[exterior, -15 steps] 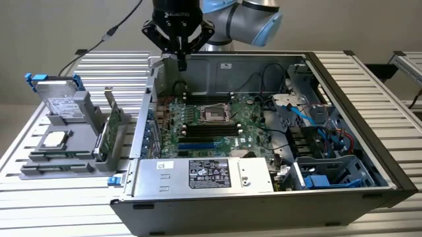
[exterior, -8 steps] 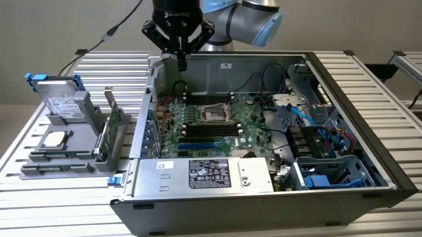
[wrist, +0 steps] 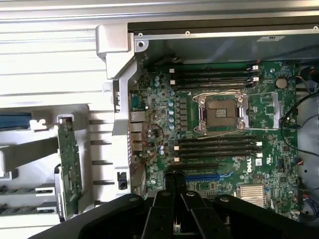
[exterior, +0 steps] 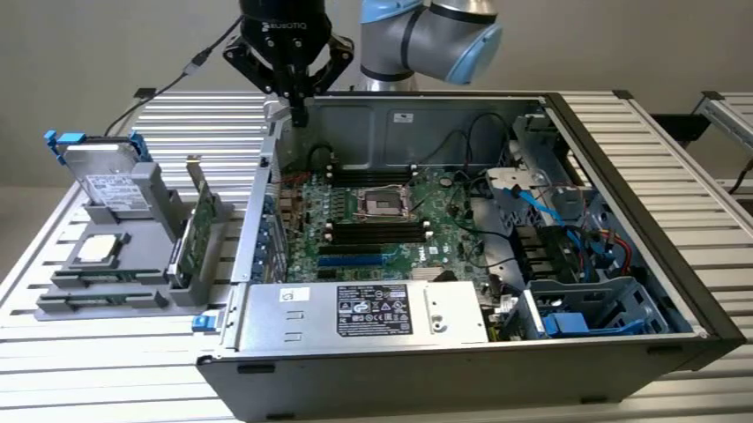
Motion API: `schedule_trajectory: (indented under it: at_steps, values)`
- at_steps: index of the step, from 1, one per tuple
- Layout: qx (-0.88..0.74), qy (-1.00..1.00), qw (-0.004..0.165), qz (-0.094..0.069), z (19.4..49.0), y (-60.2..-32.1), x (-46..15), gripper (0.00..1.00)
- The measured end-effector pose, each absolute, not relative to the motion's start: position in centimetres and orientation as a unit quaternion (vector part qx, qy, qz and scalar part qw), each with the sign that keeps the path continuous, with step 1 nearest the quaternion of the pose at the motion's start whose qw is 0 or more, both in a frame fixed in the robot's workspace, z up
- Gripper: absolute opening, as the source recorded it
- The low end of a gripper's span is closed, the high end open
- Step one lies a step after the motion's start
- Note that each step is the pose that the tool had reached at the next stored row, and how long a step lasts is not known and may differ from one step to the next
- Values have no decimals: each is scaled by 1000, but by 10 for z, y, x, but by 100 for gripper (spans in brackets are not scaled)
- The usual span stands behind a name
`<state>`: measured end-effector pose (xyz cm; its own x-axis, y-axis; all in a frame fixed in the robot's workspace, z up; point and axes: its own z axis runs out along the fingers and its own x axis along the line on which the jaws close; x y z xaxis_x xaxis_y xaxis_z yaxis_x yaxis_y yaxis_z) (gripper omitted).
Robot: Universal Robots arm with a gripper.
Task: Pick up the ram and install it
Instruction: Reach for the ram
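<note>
In the exterior view, the gripper (exterior: 300, 113) is seen poised over the far corner of the open computer case (exterior: 353, 388) on the exterior view's left, just above the case wall. Its two dark fingers are pressed together (closed on themselves, as far as can be judged). Inside the case the motherboard (exterior: 300, 225) is laid flat, with the processor socket (exterior: 383, 201) at its middle and rows of black slots (exterior: 376, 231) on the socket's near and far sides. No ram is seen in those slots. Outside the case, to the exterior view's left, a grey rack (exterior: 70, 304) is set on the slatted table (exterior: 106, 370). A grey drive with blue tabs (exterior: 112, 181) is stood at the rack's far end. A broad green card with a metal bracket (exterior: 203, 220) is stood on edge on the side nearest the case.

In the wrist view, the gripper (wrist: 175, 175) is shown with its fingers closed together, their tips over the motherboard (wrist: 269, 149) beside a blue slot (wrist: 202, 177). The black slots (wrist: 217, 149) and the socket (wrist: 222, 113) are seen beyond. The green card (wrist: 67, 164) is seen in the rack outside the case wall. Where the ram lies cannot be told.
</note>
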<state>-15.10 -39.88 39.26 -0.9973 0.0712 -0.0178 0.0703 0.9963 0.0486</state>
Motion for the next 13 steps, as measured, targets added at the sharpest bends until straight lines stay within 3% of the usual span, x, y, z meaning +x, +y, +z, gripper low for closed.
schedule_trajectory:
  at_steps: [13]
  values:
    - [36, 999, 4, 24, 393, -399, -210, 10]
